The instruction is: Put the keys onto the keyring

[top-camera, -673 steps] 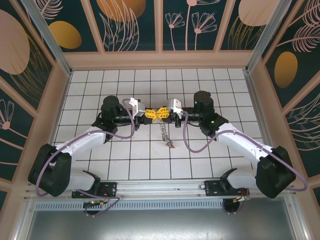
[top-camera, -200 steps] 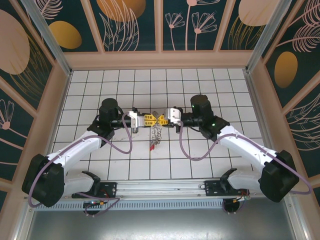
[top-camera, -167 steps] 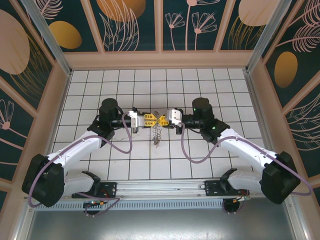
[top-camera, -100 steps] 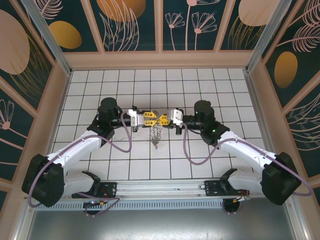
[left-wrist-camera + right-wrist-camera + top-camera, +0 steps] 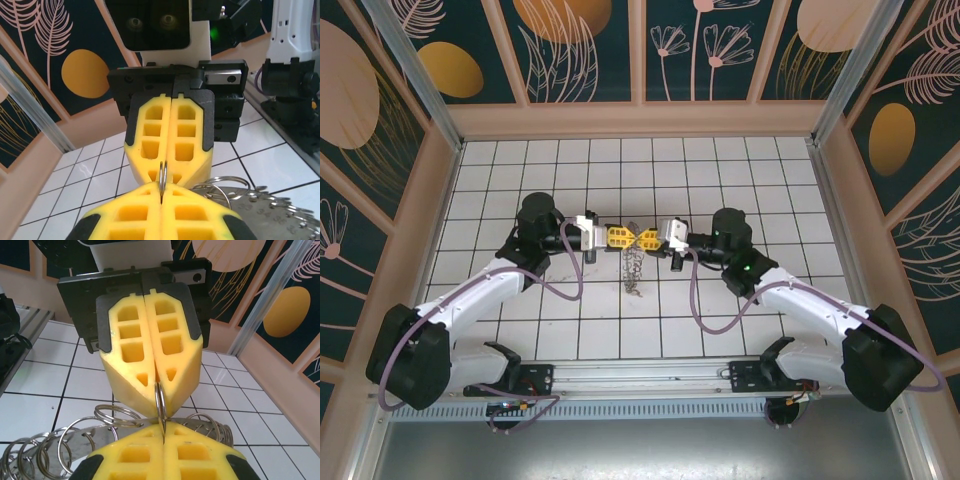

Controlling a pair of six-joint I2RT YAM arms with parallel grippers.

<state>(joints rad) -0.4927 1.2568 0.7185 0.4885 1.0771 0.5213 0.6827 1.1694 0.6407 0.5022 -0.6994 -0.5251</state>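
In the top external view, the left gripper [image 5: 625, 238] and the right gripper [image 5: 644, 238] are seen tip to tip over the middle of the tiled table [image 5: 720, 165]. Each pair of yellow fingers [image 5: 616, 236] is pressed together on one thin loop of the keyring [image 5: 635, 268]. Its silvery remainder is seen trailing toward the near side.

The keyring [image 5: 635, 268] now hangs in a shorter bunch, with its lower end shifted left. The left end effector [image 5: 628, 238] and right end effector [image 5: 644, 238] have moved slightly toward the arm bases.
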